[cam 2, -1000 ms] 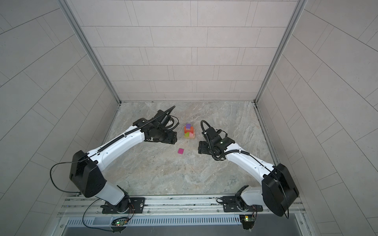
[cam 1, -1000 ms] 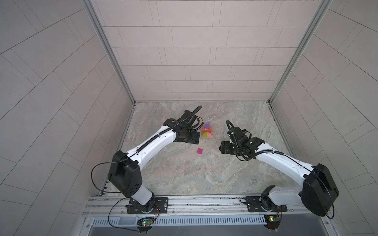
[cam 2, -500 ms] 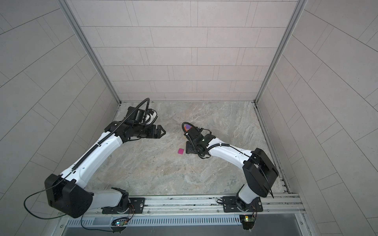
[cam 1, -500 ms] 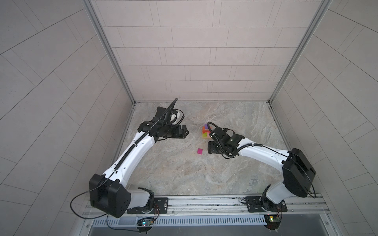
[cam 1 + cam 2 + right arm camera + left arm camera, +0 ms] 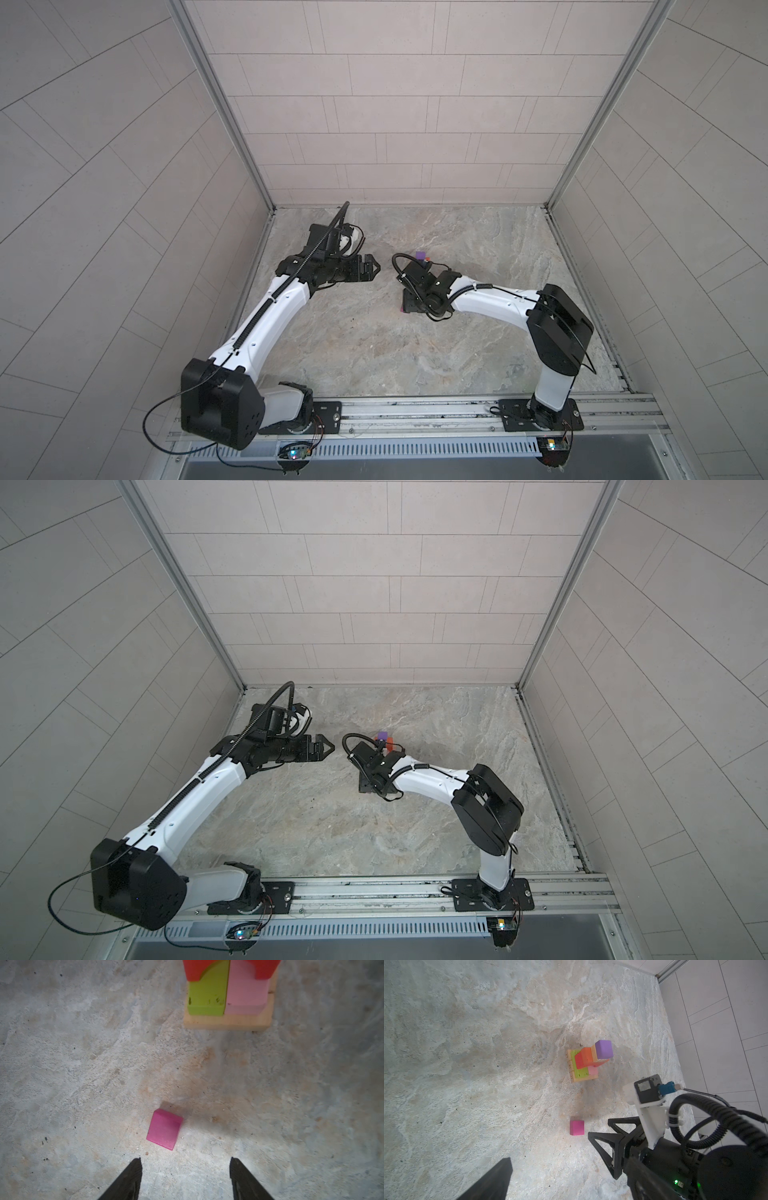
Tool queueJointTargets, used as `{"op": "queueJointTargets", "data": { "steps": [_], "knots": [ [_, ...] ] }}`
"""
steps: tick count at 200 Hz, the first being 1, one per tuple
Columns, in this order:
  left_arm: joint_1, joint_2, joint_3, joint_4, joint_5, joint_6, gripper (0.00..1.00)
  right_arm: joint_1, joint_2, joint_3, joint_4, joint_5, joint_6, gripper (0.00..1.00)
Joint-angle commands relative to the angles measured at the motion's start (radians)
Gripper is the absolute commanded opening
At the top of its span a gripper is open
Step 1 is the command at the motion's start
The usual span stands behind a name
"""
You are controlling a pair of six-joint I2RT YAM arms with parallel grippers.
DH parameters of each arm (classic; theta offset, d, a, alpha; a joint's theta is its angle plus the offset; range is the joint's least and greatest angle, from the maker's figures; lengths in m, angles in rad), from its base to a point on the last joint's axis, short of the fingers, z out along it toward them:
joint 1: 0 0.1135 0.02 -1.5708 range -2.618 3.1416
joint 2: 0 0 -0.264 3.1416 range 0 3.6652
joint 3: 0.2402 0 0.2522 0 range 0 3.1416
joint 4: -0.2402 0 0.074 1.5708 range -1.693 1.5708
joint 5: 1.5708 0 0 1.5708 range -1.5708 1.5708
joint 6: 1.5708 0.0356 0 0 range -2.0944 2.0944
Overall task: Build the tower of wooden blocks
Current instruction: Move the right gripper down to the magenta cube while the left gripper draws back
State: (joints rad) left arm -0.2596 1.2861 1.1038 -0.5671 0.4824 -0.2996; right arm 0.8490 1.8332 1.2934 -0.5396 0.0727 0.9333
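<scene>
STEP: cube pick-up, judged | ITEM: small magenta wooden cube [image 5: 164,1129] is lying alone on the marbled stone tabletop [image 5: 62,1064], near but apart from the stepped coloured wood block tower [image 5: 588,1061] | RIGHT pincer [image 5: 185,1160] is standing parted and empty, the cube lying just ahead between its finger lines, slightly skewed, no long axis | LEFT pincer [image 5: 371,268] is hanging open, empty, farther off | FINDING: right arm nearer.

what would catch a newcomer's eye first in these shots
The bright little tower of coloured blocks stands out on the grey stone surface, topped by a purple cube. One pink cube lies alone on the surface, apart from the tower. The right arm's fingers stand open just short of that cube, with nothing between them.
</scene>
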Motion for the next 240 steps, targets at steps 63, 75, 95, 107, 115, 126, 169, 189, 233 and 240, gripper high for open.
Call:
{"op": "queueJointTargets", "data": {
  "steps": [63, 75, 95, 107, 115, 126, 169, 189, 233, 240],
  "knots": [
    [0.009, -0.039, -0.011, 0.011, -0.025, 0.005, 0.93, 0.032, 0.110, 0.079, -0.021, 0.022, 0.048, 0.57],
    [0.009, -0.039, -0.012, 0.010, -0.026, 0.007, 0.93, 0.032, 0.123, 0.085, -0.018, 0.017, 0.049, 0.56],
    [0.009, -0.039, -0.010, 0.005, -0.048, 0.011, 0.93, 0.034, 0.144, 0.100, -0.022, 0.007, 0.042, 0.55],
    [0.009, -0.039, -0.009, 0.003, -0.050, 0.012, 0.93, 0.035, 0.152, 0.104, -0.022, 0.006, 0.041, 0.53],
    [0.008, -0.039, -0.009, 0.003, -0.048, 0.012, 0.93, 0.035, 0.155, 0.106, -0.020, 0.004, 0.041, 0.52],
    [0.008, -0.039, -0.009, 0.003, -0.048, 0.012, 0.93, 0.034, 0.161, 0.107, -0.015, -0.003, 0.042, 0.50],
    [0.010, -0.042, -0.008, -0.003, -0.065, 0.016, 0.93, 0.035, 0.195, 0.139, -0.028, -0.016, 0.030, 0.47],
    [0.009, -0.040, -0.009, -0.004, -0.064, 0.015, 0.93, 0.035, 0.199, 0.145, -0.036, -0.010, 0.026, 0.45],
    [0.009, -0.040, -0.008, -0.005, -0.064, 0.015, 0.93, 0.035, 0.206, 0.163, -0.057, 0.002, 0.013, 0.43],
    [0.009, -0.039, -0.007, -0.005, -0.064, 0.016, 0.93, 0.035, 0.209, 0.167, -0.061, 0.005, 0.010, 0.42]
  ]
}}
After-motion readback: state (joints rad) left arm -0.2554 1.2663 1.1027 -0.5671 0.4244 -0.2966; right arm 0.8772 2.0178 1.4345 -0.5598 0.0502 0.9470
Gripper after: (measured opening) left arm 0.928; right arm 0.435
